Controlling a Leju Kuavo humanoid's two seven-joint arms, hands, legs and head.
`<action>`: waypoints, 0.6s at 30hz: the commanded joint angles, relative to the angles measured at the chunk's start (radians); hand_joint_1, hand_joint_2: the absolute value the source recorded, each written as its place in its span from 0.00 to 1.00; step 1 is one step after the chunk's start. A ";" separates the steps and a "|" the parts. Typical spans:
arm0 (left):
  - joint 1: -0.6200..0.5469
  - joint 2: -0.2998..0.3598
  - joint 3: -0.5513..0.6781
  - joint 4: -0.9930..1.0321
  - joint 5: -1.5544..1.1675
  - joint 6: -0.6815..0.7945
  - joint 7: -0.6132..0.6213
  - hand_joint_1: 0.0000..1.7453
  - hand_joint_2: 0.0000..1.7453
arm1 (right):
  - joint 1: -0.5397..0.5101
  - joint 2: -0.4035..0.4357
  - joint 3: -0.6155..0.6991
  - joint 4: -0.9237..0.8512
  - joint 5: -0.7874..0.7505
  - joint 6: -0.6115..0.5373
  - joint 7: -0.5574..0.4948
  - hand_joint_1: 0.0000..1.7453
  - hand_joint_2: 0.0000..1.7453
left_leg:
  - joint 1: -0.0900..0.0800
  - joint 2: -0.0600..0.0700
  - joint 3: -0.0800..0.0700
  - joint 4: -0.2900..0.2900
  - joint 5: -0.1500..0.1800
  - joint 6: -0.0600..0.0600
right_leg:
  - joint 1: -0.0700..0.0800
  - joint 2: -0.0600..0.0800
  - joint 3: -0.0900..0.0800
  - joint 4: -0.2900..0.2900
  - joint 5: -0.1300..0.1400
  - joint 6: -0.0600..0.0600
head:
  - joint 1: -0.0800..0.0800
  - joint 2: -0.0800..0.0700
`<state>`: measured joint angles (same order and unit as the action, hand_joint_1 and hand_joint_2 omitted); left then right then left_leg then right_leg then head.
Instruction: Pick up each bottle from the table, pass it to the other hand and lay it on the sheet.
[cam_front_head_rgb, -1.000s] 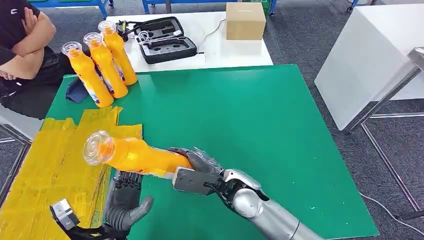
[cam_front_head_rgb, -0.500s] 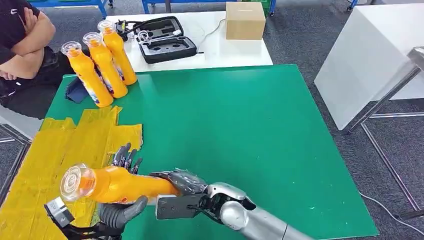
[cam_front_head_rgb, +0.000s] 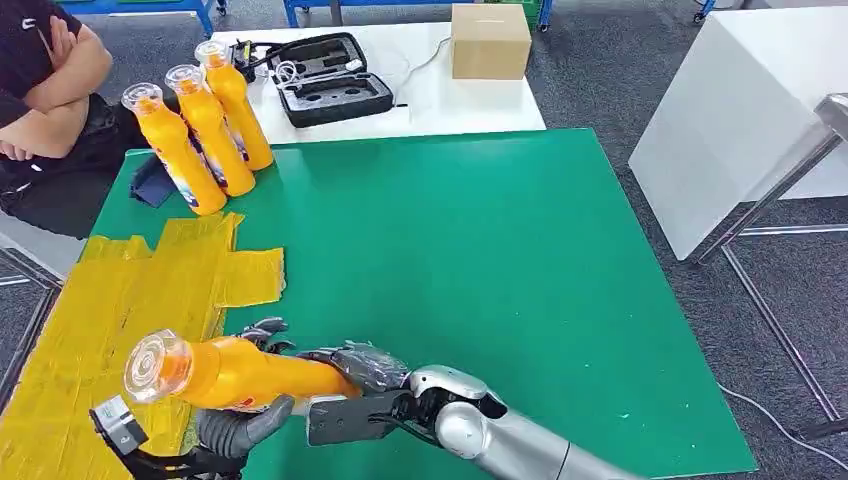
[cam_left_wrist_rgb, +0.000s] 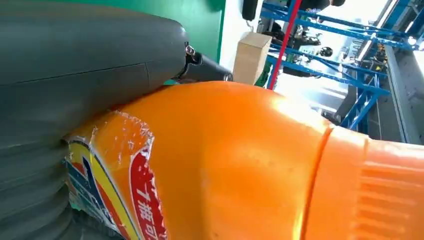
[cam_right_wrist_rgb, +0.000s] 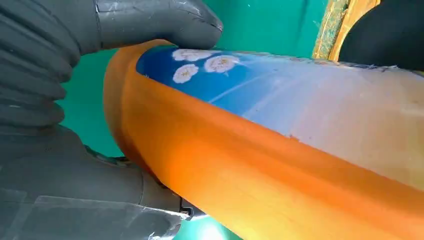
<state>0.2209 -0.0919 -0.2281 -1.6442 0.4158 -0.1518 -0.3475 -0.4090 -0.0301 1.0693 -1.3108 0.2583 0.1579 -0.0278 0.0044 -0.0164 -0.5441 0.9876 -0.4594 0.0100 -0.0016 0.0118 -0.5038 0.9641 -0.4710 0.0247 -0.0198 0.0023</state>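
An orange bottle (cam_front_head_rgb: 240, 372) with a clear cap lies nearly level above the near left of the green table (cam_front_head_rgb: 480, 260), its cap over the yellow sheet (cam_front_head_rgb: 110, 300). My right hand (cam_front_head_rgb: 355, 368) grips its base end; up close its fingers (cam_right_wrist_rgb: 150, 20) wrap the bottle (cam_right_wrist_rgb: 280, 150). My left hand (cam_front_head_rgb: 240, 425) cups the body from below, with the fingers (cam_front_head_rgb: 263, 331) curling over the top and the thumb on the near side. Against the left palm (cam_left_wrist_rgb: 85, 50) lies the bottle (cam_left_wrist_rgb: 240, 160). Three more orange bottles (cam_front_head_rgb: 205, 135) stand upright at the far left.
A person (cam_front_head_rgb: 40, 80) sits with folded arms beyond the table's far left corner. An open black case (cam_front_head_rgb: 325, 80) and a cardboard box (cam_front_head_rgb: 490, 40) rest on the white table behind. A white cabinet (cam_front_head_rgb: 740, 110) stands to the right.
My right hand brought the bottle down and toward me over the sheet's edge. My left hand's fingers, upright half a second ago, have curled over the bottle.
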 joint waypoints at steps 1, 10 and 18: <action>-0.048 -0.030 0.005 0.052 0.008 -0.013 -0.005 1.00 1.00 | 0.008 -0.034 0.026 0.025 0.005 -0.012 0.002 1.00 1.00 | 0.001 -0.002 0.001 -0.001 0.001 0.000 | 0.001 -0.004 0.003 -0.002 0.000 0.000 | 0.000 0.000; -0.073 0.039 0.037 -0.022 -0.244 0.056 -0.059 1.00 1.00 | 0.170 -0.149 -0.180 -0.184 0.067 -0.174 0.008 0.00 0.00 | 0.000 -0.005 0.000 0.000 0.001 0.000 | 0.000 -0.006 0.002 -0.002 -0.001 0.000 | 0.000 0.000; -0.117 0.105 0.191 -0.059 -0.715 0.252 -0.022 1.00 1.00 | 0.315 -0.207 -0.453 -0.433 0.085 -0.193 -0.025 0.00 0.00 | 0.000 -0.005 -0.002 0.001 0.000 0.000 | 0.000 -0.004 0.000 0.000 0.000 0.000 | 0.000 0.000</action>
<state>0.1781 -0.0550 -0.1573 -1.6984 -0.0448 -0.0312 -0.4063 -0.1955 -0.1576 0.8395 -1.5333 0.3315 -0.0320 -0.0492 0.0041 -0.0200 -0.5454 0.9880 -0.4594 0.0101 -0.0017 0.0104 -0.5041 0.9640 -0.4709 0.0248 -0.0202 0.0023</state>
